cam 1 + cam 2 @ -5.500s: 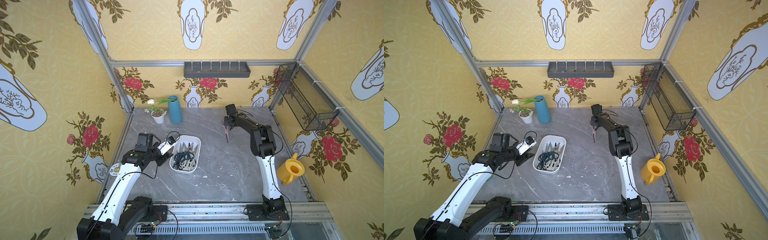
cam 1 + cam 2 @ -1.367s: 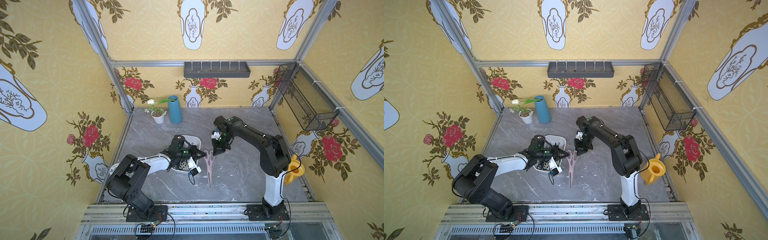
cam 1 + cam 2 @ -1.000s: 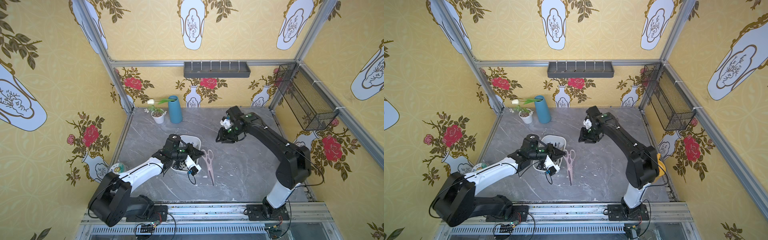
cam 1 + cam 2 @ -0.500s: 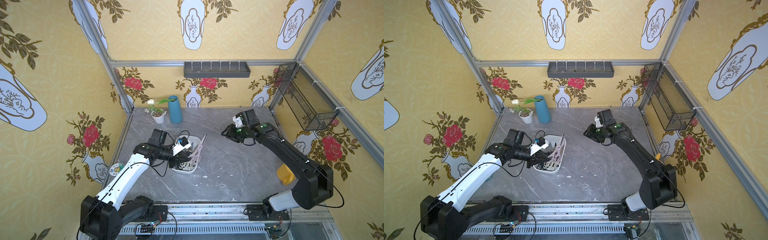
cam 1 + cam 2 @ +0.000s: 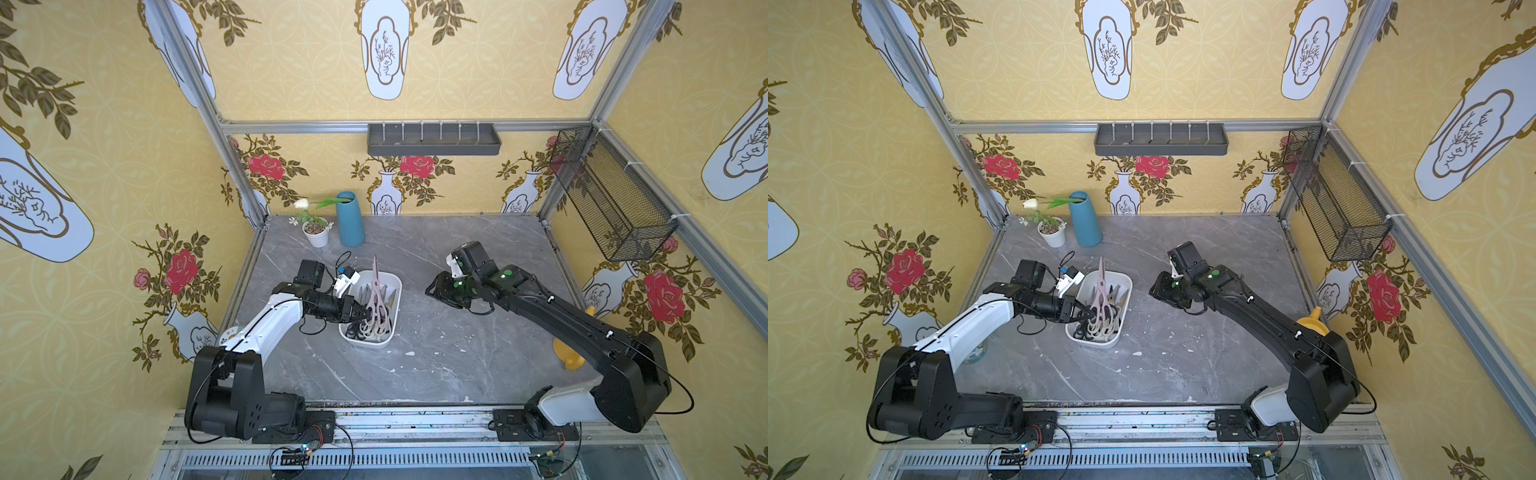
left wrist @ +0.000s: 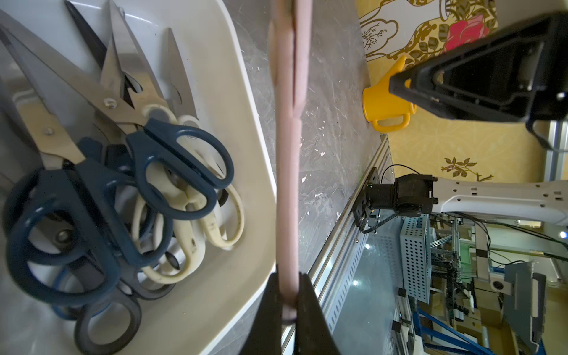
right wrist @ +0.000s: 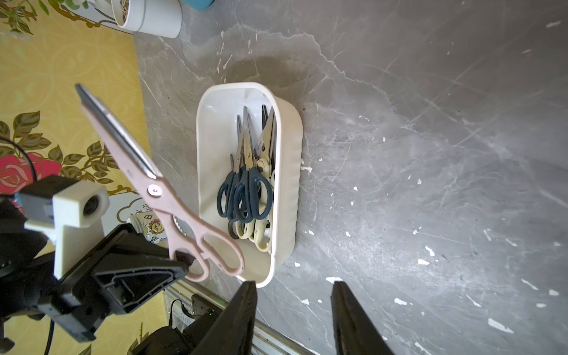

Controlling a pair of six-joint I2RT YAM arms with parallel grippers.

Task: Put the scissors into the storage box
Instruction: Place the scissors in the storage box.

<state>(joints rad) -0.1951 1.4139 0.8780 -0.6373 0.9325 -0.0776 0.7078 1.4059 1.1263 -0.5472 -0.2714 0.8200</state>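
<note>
1. The left hand (image 5: 353,309) is closed tight on a large pair of pale pink plastic-handled scissors (image 5: 376,286), gripping it by 1 handle loop. In the left wrist view its 2 black fingers (image 6: 270,310) pinch the pink plastic from either side.
2. The pink pair is held up in the air over the shallow white plastic storage box (image 5: 397,299), not lying in it. Its blades are closed. In both top views the handles sit above the near part of the box, while the steel tip points toward the back wall and reaches past the far rim.
3. Inside the box several more pairs lie in a heap, blades toward the far end. I can make out navy-handled scissors (image 7: 246,193), cream-handled scissors (image 7: 256,235) under them and a black handle loop (image 6: 107,322) at the near end.
4. The box stands on the grey marble-patterned tabletop (image 5: 457,353), left of the middle.
5. The right hand (image 7: 293,289) has its jaws parted with nothing between them. It hovers above bare tabletop to the right of the box, apart from it and turned toward it.
6. A tall blue vase (image 5: 350,224) and a small white plant pot (image 5: 316,237) stand together in the back left corner.
7. A yellow watering can (image 5: 1312,326) stands at the right edge, partly hidden behind the right arm.
</note>
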